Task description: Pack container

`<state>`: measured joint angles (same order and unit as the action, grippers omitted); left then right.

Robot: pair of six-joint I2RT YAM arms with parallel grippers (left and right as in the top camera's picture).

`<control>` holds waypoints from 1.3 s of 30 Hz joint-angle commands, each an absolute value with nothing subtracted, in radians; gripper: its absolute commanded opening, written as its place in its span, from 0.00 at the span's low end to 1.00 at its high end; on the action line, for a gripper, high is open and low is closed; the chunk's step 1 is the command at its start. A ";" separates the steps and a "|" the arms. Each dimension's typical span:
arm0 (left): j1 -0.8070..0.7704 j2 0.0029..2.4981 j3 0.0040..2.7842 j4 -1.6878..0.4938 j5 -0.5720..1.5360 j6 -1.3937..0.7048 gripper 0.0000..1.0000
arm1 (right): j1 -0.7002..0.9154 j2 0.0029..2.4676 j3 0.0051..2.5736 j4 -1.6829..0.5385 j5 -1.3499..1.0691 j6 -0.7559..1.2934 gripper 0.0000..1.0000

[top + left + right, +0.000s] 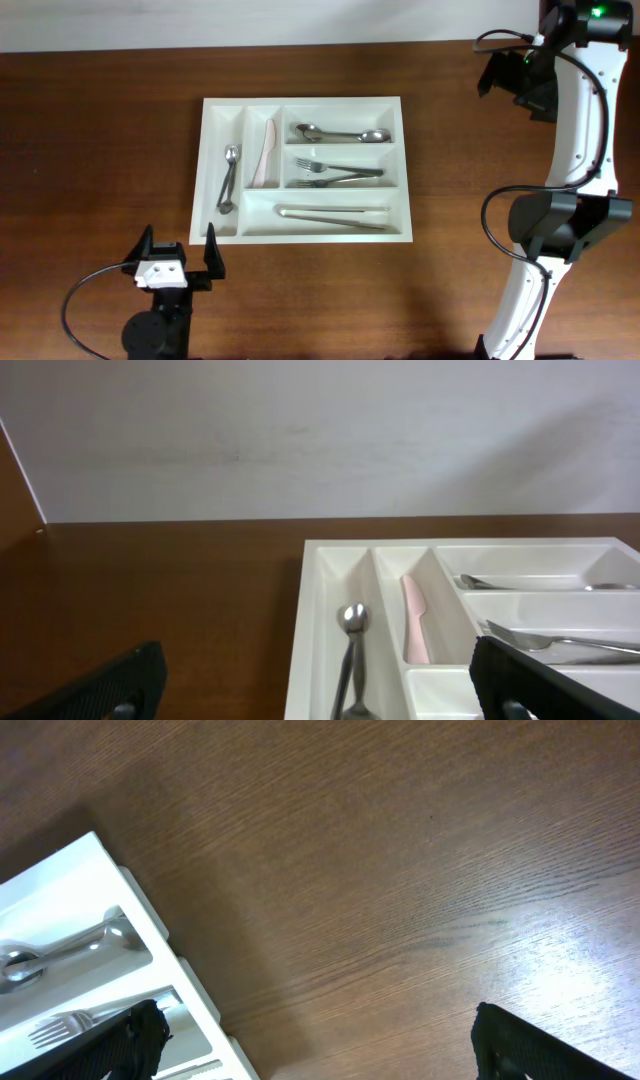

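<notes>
Two pincers, both spread as wide as they go, neither holding anything. Left gripper [180, 248] sits low at the near edge of the wooden table [100, 150], black fingers [213, 252] pointing toward the container [300, 102]. Seen from overhead, the finger nearest the tray overlaps its near left corner; I cannot tell whether they touch. The left wrist view looks between the fingers along the tray's left half, so the container lies directly ahead of this pincer and slightly to its right. Right gripper [335, 1050] hangs above bare wood off the tray's far right corner, well apart from it, with only tabletop between its fingers. In the right wrist view, just the tray's right end shows at the lower left of the frame. The container rests flat near the middle of the table, long side across. Contents by compartment: two spoons [229, 180] in the leftmost narrow slot, a pale pink knife [266, 155] in the narrow slot beside it, two spoons [340, 134] in the far long slot, forks [338, 175] in the middle one, and long slim metal pieces [332, 217] in the near one, kind unclear.
</notes>
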<state>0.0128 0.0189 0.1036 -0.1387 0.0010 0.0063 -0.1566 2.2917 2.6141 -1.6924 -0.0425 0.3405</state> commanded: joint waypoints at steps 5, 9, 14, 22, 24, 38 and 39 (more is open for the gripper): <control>0.039 0.005 0.062 -0.207 0.024 0.010 0.99 | -0.158 2.280 2.619 -1.695 -0.041 0.349 0.99; 0.041 0.005 0.061 -0.205 0.009 0.015 0.99 | -0.158 2.280 2.619 -1.695 -0.041 0.349 0.99; 0.042 0.005 0.061 -0.202 0.012 0.015 0.99 | -0.158 2.280 2.619 -1.695 -0.041 0.349 0.99; 0.042 0.005 0.061 -0.202 0.012 0.015 0.99 | -0.158 2.280 2.619 -1.695 -0.041 0.349 0.99; 0.042 0.005 0.061 -0.202 0.012 0.015 0.99 | -0.158 2.280 2.619 -1.695 -0.041 0.349 0.99; 0.042 0.005 0.061 -0.202 0.012 0.015 0.99 | -0.157 2.280 2.619 -1.695 -0.041 0.349 0.99; 0.042 0.005 0.061 -0.202 0.012 0.015 0.99 | -0.150 2.276 2.619 -1.695 -0.041 0.349 0.99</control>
